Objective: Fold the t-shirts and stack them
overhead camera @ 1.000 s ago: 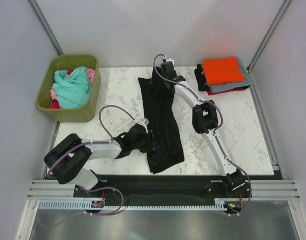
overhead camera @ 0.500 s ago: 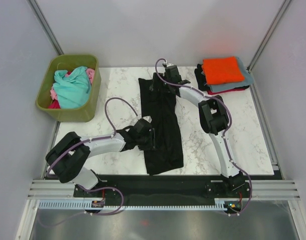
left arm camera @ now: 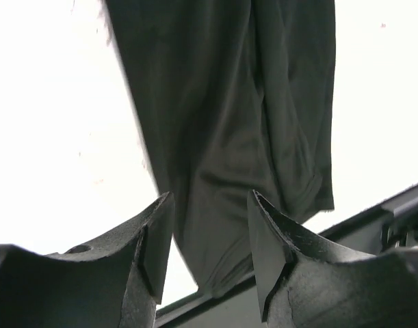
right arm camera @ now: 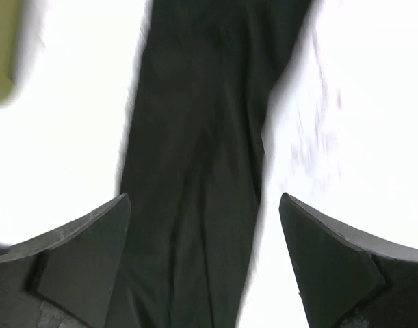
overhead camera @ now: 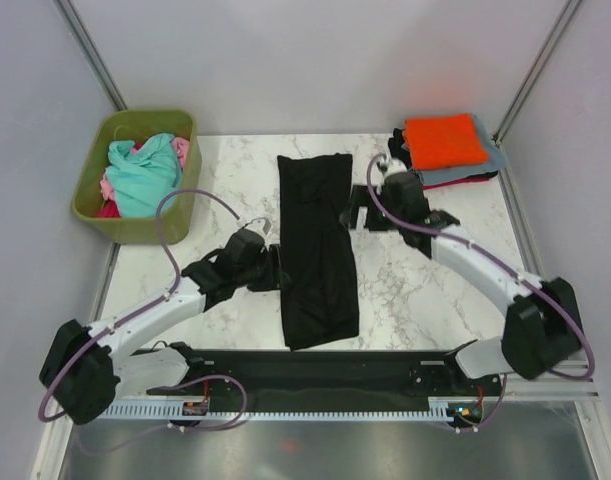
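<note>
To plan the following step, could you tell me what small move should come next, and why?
Probably move the left gripper to the near end of the black t-shirt and pinch it, ready to fold it away. The shirt lies flat as a long narrow strip, and both grippers are open, holding nothing.

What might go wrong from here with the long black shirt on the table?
The black shirt ends right at the table's front edge, so a tug toward the arms might drag it onto the rail. The left pincer and right pincer stand open at different points along the shirt; uneven grabs could fold it crooked.
</note>
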You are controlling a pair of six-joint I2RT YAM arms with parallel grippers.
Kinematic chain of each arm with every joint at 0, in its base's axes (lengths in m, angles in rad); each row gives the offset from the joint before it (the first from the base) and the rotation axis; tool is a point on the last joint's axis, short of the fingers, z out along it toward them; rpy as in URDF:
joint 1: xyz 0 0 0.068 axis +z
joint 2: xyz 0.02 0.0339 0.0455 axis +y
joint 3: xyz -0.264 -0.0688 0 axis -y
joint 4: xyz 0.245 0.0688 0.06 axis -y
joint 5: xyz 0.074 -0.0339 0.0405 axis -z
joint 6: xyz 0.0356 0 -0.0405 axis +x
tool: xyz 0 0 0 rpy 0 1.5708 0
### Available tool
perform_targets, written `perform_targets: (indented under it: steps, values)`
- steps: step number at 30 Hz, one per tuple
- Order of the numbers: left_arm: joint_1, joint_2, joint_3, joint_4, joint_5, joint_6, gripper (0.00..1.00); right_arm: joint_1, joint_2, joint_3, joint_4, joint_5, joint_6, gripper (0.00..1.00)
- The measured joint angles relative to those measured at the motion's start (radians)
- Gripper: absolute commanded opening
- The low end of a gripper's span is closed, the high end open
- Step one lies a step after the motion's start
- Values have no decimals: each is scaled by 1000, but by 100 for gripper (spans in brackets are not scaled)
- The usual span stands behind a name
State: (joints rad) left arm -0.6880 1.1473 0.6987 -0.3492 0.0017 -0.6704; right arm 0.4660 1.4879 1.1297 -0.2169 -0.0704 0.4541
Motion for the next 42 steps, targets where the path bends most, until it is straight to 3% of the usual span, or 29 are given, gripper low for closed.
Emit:
perform_targets:
  steps: [2, 8, 14, 21, 24, 25, 26, 27, 28, 32, 37, 42]
  values:
    - [-3, -69, -51, -10, 11, -2, 54, 23, -138, -205, -24, 5, 40, 92]
    - [-21, -195, -195, -28, 47, -30, 53, 212, -277, -563, -76, -4, 187, 84]
    - [-28, -271, -276, -40, 63, -72, 52, 373, -443, -692, -75, 17, 333, 66]
    - [-45, -323, -354, -25, 89, -109, 52, 430, -479, -778, 2, 54, 442, 61]
    - [-57, -323, -385, -5, 100, -126, 52, 454, -452, -797, 79, 59, 471, 47]
    - [-62, -323, -394, 5, 105, -130, 52, 457, -444, -802, 100, 58, 478, 34]
    - [-69, -323, -403, 14, 108, -136, 52, 462, -435, -809, 121, 61, 479, 12]
    - [-74, -323, -410, 24, 109, -141, 52, 466, -425, -819, 134, 62, 482, 2]
    - [-79, -321, -417, 32, 112, -147, 52, 468, -420, -827, 139, 66, 493, 0]
    - [-102, -309, -432, 63, 114, -165, 51, 508, -460, -832, 95, 94, 525, 0]
    - [-121, -310, -433, 76, 114, -176, 51, 645, -596, -832, -26, 158, 589, 0]
    - [-139, -313, -439, 79, 114, -186, 52, 667, -571, -838, -51, 190, 624, 0]
